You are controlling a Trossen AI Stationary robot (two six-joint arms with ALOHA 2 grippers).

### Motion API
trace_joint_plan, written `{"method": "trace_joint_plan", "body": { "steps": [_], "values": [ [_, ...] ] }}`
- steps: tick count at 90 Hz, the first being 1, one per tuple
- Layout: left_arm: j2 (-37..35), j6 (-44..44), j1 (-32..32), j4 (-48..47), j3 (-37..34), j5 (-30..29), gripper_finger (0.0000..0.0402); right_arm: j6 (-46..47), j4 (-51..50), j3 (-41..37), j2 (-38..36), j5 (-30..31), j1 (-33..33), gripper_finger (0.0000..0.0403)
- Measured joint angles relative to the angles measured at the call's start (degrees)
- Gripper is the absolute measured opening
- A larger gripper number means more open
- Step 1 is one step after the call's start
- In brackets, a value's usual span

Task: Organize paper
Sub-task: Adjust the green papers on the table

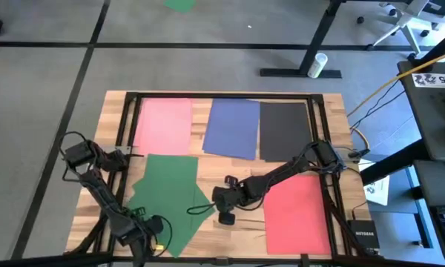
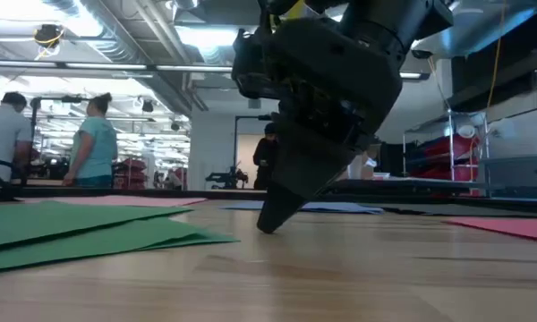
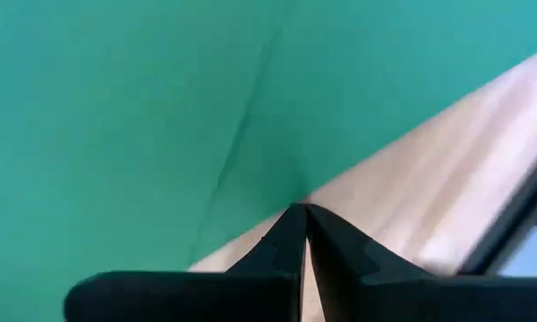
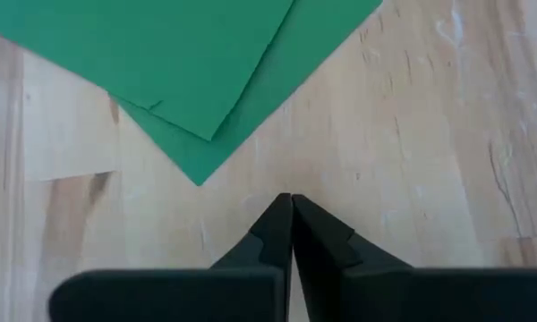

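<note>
1. The table point(image 1: 230, 230) carries the paper in colour groups: beyond the green sheets point(image 1: 167, 196) lie a pink sheet point(image 1: 164, 124), a blue sheet point(image 1: 233, 127) and a black sheet point(image 1: 283, 130) in a row along the far edge, only the pink one apart from the next. That row reads as sorted. A red sheet point(image 1: 297, 213) lies to the right of the green sheets, across a strip of bare wood.

2. The green sheets are the loose end. Two overlap at different angles, so they probably need squaring into one stack (the skewed corners show clearly in the right wrist view).

3. The right gripper point(image 1: 226, 217) hangs low over the bare wood just beside the right corner of the green sheets point(image 4: 197, 63), fingers pressed together and holding nothing. The corner lies just ahead of its tips, not touching, so it seems poised to nudge or pin that corner.

4. The left gripper point(image 1: 150, 236) sits at the near edge of the green sheets point(image 3: 143, 107), fingers likewise together. Its tips meet right at the paper's edge, though I cannot tell whether they pinch it.
</note>
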Motion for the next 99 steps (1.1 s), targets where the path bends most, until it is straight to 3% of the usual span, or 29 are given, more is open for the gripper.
{"method": "trace_joint_plan", "body": {
  "steps": [24,46,68,99],
  "values": [
    [-0.95,-0.84,-2.66,-2.78,1.16,-0.35,0.0,-9.41,-1.44,8.3,0.12,2.53,2.94,0.0],
    [-1.04,-1.29,-4.7,-7.35,4.84,-3.3,0.0,-14.21,7.11,12.57,0.7,2.37,3.33,0.0],
    [-1.04,-0.99,-4.62,-7.32,4.84,-6.1,0.0,-15.06,11.78,17.03,8.12,-4.95,0.69,0.0],
    [-1.04,4.95,-1.69,-3.19,4.8,-7.69,0.0,-17.63,6.37,30.39,18.67,-10.74,-1.27,0.0]
  ]
}}
